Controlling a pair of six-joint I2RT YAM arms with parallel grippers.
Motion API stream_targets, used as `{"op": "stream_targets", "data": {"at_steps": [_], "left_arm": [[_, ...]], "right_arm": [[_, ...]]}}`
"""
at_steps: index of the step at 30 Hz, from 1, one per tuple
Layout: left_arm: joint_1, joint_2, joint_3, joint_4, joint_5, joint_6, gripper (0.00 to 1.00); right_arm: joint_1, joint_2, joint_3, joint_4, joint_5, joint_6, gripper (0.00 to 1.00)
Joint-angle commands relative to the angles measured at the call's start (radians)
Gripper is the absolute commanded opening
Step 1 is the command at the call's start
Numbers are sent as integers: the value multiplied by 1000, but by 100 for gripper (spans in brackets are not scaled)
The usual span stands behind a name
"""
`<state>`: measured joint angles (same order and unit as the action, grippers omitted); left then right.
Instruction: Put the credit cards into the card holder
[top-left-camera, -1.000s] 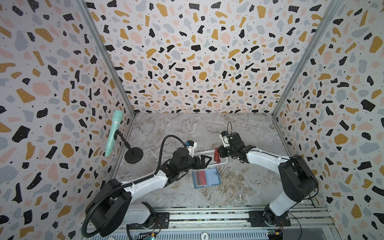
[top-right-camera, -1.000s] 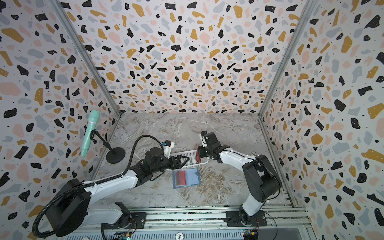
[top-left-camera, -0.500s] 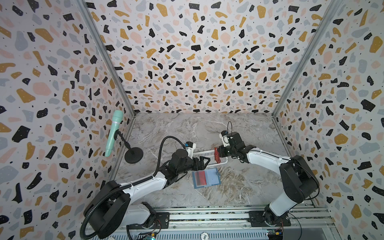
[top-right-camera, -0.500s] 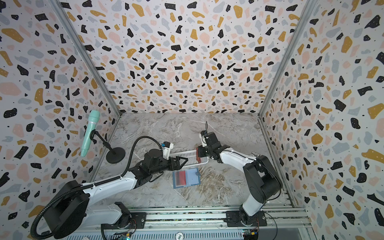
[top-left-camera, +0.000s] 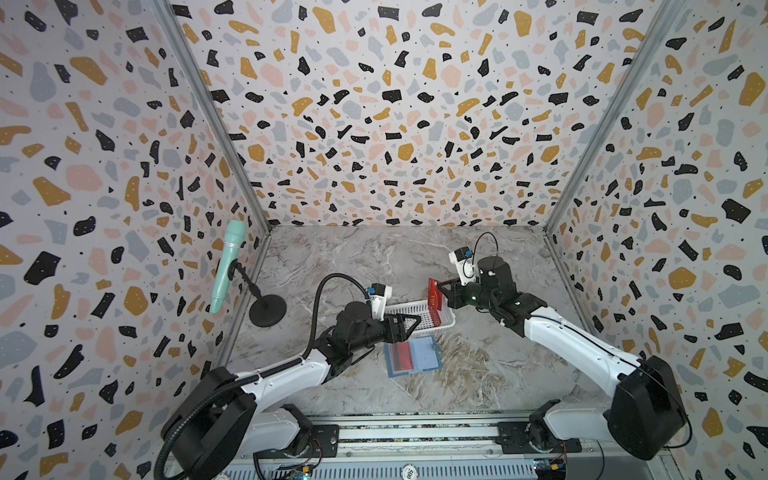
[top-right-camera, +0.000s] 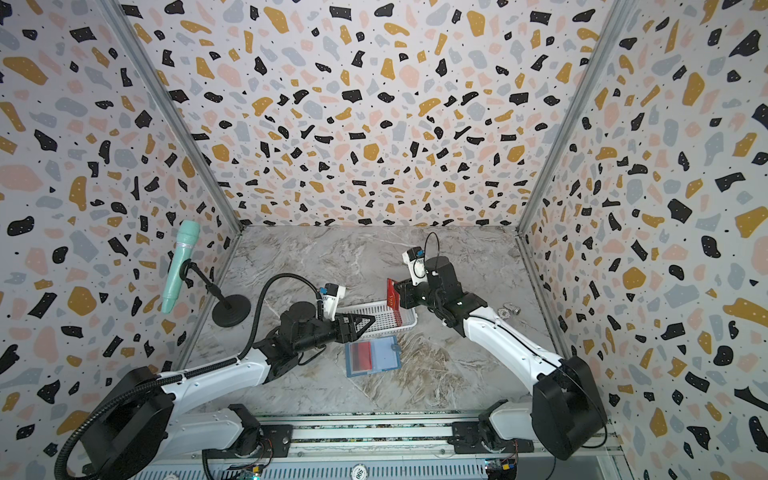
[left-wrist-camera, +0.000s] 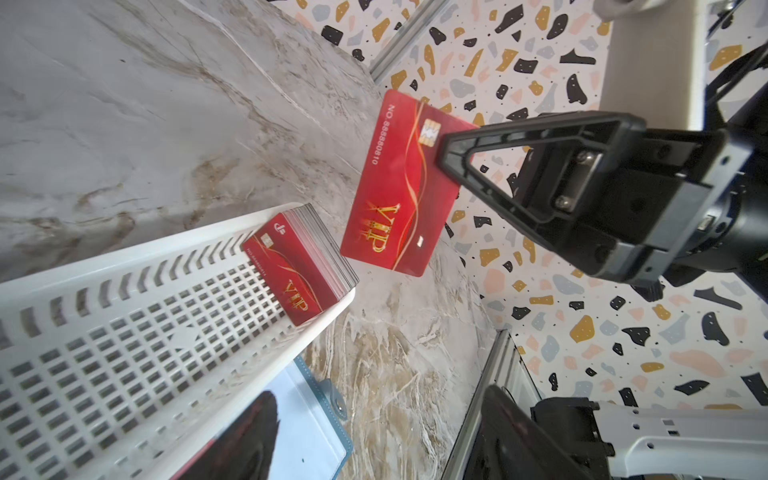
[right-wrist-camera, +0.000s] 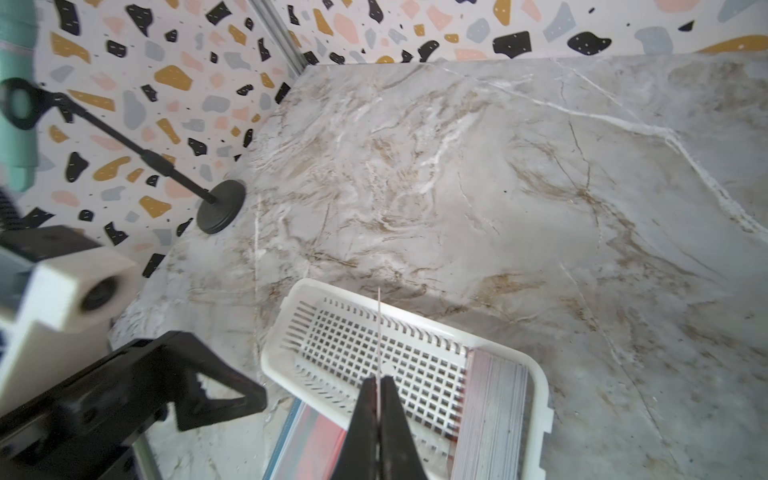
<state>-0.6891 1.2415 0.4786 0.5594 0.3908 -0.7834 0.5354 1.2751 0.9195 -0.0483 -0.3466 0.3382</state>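
Note:
My right gripper (top-left-camera: 444, 291) (right-wrist-camera: 379, 382) is shut on one red VIP credit card (top-left-camera: 434, 295) (left-wrist-camera: 399, 183), held upright above the right end of the white basket (top-left-camera: 405, 309). A stack of credit cards (left-wrist-camera: 299, 266) (right-wrist-camera: 490, 407) stands on edge in that end of the basket. The blue-grey card holder (top-left-camera: 411, 355) (top-right-camera: 372, 356) lies open in front of the basket, with a red card in its left sleeve (top-left-camera: 401, 357). My left gripper (top-left-camera: 411, 323) (left-wrist-camera: 374, 449) hovers open over the basket's front rim, above the holder, with nothing between its fingers.
A mint-green microphone (top-left-camera: 226, 266) on a black stand with a round base (top-left-camera: 267, 309) stands at the left wall. A small metal object (top-right-camera: 510, 311) lies by the right wall. Patterned walls close in three sides.
The right gripper has closed on the card and pulled it up out of the stack in the basket. The left gripper's jaws have narrowed slightly; that arm has hardly moved.

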Motion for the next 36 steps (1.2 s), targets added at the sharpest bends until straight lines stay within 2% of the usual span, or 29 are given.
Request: {"op": "stream_targets", "data": {"at_steps": [1, 5, 9, 16, 22, 36], "left_arm": [[-4, 3, -6, 144, 84, -30, 75], [-4, 6, 24, 149, 163, 0, 68], [-23, 32, 40, 231, 242, -34, 62], [-60, 60, 58, 297, 252, -56, 50], [-61, 55, 47, 327, 247, -74, 34], [-60, 97, 57, 357, 245, -94, 10]], "right_arm": [[-21, -73, -19, -96, -138, -31, 0], [-32, -156, -32, -171, -244, -57, 0], [-36, -225, -55, -183, -336, -57, 0], [-39, -254, -70, -143, -457, -30, 0], [-46, -233, -64, -160, -454, -40, 0], [-64, -187, -75, -161, -435, -33, 3]]}}
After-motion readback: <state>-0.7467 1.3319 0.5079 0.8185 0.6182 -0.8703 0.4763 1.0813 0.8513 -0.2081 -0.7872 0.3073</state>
